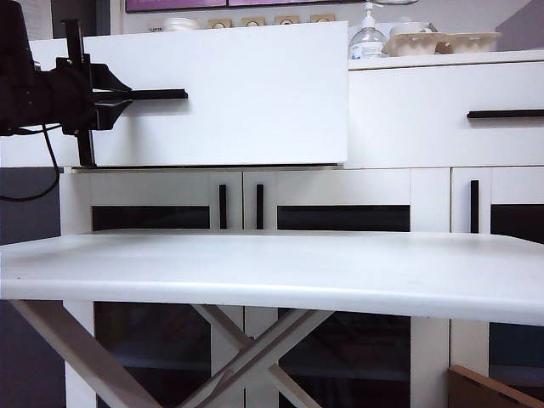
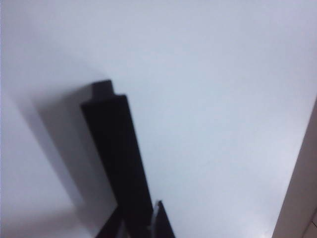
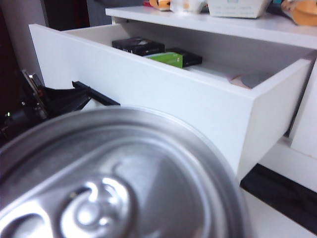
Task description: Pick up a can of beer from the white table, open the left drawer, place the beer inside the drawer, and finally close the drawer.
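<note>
Bare metal fills the right wrist view: the can [image 3: 114, 188] shows a brushed silver lid, glossy on the pull tab, soft sheen round the rim. The drawer [image 1: 246, 93] is smooth white board, matt, painted or laminated (hard to say which). Its handle [image 1: 157, 94] is matt black, likely metal. The left gripper [image 1: 115, 95] looks like dull black plastic. The table [image 1: 272, 268] has a smooth white top with a faint satin shine. A clear glossy plastic bottle [image 1: 368, 38] sits on the cabinet.

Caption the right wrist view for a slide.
Beer can in the right gripper nears the open left drawer.
</note>
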Robot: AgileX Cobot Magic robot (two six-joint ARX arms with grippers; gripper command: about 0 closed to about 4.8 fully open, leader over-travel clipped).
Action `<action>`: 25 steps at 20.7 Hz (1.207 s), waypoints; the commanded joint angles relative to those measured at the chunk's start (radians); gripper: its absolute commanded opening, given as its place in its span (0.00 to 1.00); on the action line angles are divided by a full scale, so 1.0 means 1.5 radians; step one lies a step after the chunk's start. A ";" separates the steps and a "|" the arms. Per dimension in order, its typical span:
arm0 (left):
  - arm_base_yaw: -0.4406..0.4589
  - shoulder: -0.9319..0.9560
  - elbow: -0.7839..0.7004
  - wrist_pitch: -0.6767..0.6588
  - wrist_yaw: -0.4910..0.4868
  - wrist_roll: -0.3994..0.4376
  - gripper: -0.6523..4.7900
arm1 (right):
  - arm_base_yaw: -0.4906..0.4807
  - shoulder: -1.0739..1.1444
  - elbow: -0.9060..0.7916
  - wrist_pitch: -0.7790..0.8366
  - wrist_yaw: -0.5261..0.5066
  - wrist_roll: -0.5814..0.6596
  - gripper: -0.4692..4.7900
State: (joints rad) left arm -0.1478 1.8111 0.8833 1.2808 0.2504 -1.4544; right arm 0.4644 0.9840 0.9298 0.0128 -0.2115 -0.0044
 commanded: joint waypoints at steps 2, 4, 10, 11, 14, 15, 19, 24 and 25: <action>-0.025 -0.041 -0.038 0.110 0.069 0.022 0.11 | 0.002 -0.008 0.035 0.014 0.000 -0.001 0.19; -0.030 -0.063 -0.080 0.111 0.053 0.022 0.11 | 0.002 -0.007 0.040 0.014 0.001 -0.003 0.19; -0.030 -0.124 -0.159 0.111 0.053 0.022 0.11 | 0.002 -0.007 0.040 0.012 0.000 -0.003 0.19; -0.030 -0.136 -0.174 0.112 0.052 0.023 0.11 | 0.002 -0.007 0.040 0.012 0.000 -0.003 0.19; -0.030 -0.166 -0.213 0.112 0.050 0.028 0.11 | 0.002 -0.007 0.040 0.012 0.000 -0.003 0.19; -0.030 -0.173 -0.221 0.112 0.050 0.028 0.11 | 0.002 -0.007 0.040 0.012 0.000 -0.003 0.19; -0.030 -0.176 -0.225 0.112 0.058 0.020 0.11 | 0.002 -0.007 0.040 0.012 0.000 -0.003 0.19; -0.030 -0.176 -0.225 0.112 0.075 0.017 1.00 | 0.002 -0.007 0.040 0.012 0.000 -0.003 0.19; -0.030 -0.176 -0.225 0.112 0.076 0.017 1.00 | 0.002 -0.006 0.040 0.012 0.000 -0.003 0.19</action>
State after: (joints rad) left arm -0.2016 1.5520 0.5419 1.4136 0.3634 -1.4357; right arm 0.4652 0.9829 0.9760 -0.0288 -0.2100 -0.0078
